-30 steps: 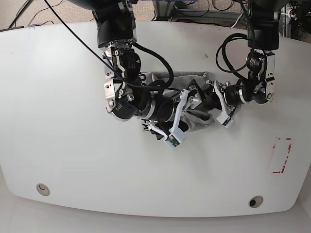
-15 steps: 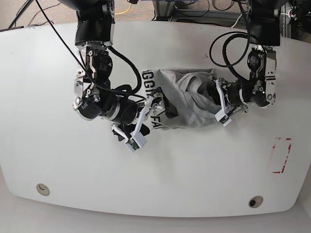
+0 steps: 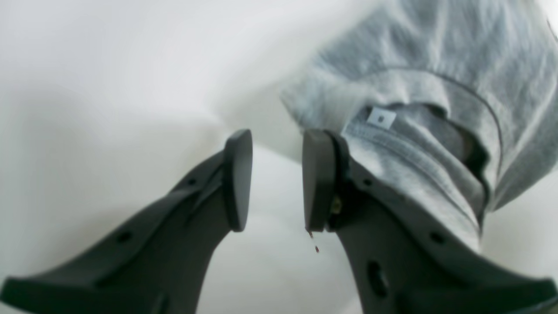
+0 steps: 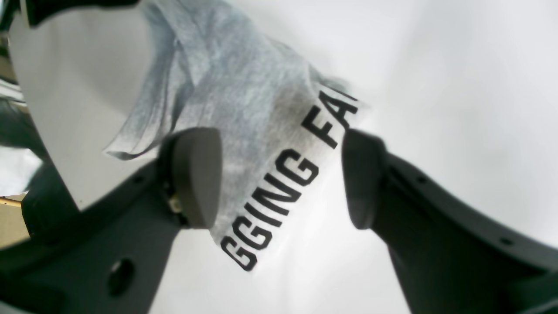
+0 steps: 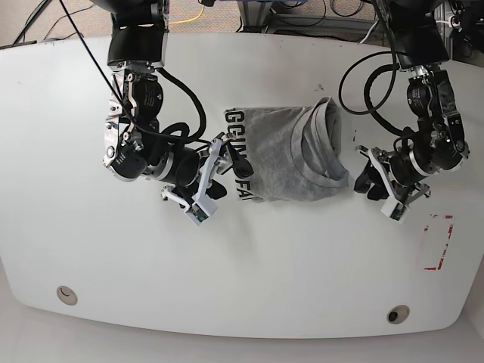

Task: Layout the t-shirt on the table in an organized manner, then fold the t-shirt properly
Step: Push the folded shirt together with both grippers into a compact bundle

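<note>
Base view, looking down from above: we see the t-shirt lying bunched in a rough rectangle near the middle of the table, a white top with rounded corners. The shirt is heather grey. Dark block lettering runs along its edge on the side facing our right arm, and a folded ridge with the collar sits on the side facing our left arm.

Our right gripper is at the lettered edge of the shirt, on the left of this view. From the right wrist view, the right gripper has its two dark fingers spread wide, and the printed edge of the t-shirt passes below them. The cloth lies on the table, and both fingers stand clear of it. The visible letters read "GGING" and "FA".

Our left gripper is just beside the collar side of the shirt, on the right of the base view. From the left wrist view, the left gripper has its fingers parted by a narrow gap with only bare table between them. The t-shirt lies beyond one finger, showing its collar and a small white label.

A red-taped rectangle mark sits near the table edge, well apart from the shirt.
</note>
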{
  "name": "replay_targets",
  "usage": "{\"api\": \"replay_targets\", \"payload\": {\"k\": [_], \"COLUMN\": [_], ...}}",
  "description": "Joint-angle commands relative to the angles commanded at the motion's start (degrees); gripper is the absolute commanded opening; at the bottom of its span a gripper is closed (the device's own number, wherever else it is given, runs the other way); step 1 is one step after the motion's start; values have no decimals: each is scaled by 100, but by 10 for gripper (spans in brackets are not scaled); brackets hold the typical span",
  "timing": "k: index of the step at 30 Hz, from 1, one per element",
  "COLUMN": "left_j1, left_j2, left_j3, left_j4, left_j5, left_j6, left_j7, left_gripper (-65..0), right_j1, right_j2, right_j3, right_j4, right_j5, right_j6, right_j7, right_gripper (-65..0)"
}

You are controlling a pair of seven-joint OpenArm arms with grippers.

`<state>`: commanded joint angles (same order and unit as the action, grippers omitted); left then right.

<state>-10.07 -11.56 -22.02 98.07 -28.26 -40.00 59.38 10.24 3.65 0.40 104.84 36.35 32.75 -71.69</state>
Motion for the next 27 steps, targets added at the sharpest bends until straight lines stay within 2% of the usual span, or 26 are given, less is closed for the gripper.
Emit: {"api": "replay_targets", "payload": {"k": [4, 6, 9, 11, 13, 16, 22, 27], "left_j1": [-176, -229, -123, 88, 202, 440, 870, 1169], "left_j2": [246, 431, 545, 545, 563, 941, 1380, 1442], "left_j3": [-905, -1143, -1055, -756, -545, -404, -360, -105], "left_j4": [220, 387, 554, 589, 598, 615, 598, 53], "left_j5": [0, -53, -492, -1020, -1327, -1653, -1574, -976], "left_j6": [0, 0, 0, 0, 0, 0, 0, 0], "left_j7": [9, 26, 35, 123, 176, 299, 712, 695], "left_gripper": [-468, -467, -467, -467, -468, -468, -468, -468], "right_j1": [141, 299, 457, 624, 782, 985, 1108, 1090], "right_j2": [-88, -105, -114, -114, -114, -97, 35, 185], "right_j3": [-396, -580, -774, -905, -1011, -1187, -1354, -1547], "right_j4": [-237, -510, -905, -1266, -1565, -2066, -2725, -3191], "right_j5": [-141, -299, -466, -598, -668, -730, -738, -738], "right_j6": [0, 9, 114, 149, 149, 149, 149, 158], "right_j7": [264, 431, 914, 1284, 1468, 1864, 2488, 2936], "right_gripper": [-403, -428, -457, -482, -503, -536, -552, -555]}}
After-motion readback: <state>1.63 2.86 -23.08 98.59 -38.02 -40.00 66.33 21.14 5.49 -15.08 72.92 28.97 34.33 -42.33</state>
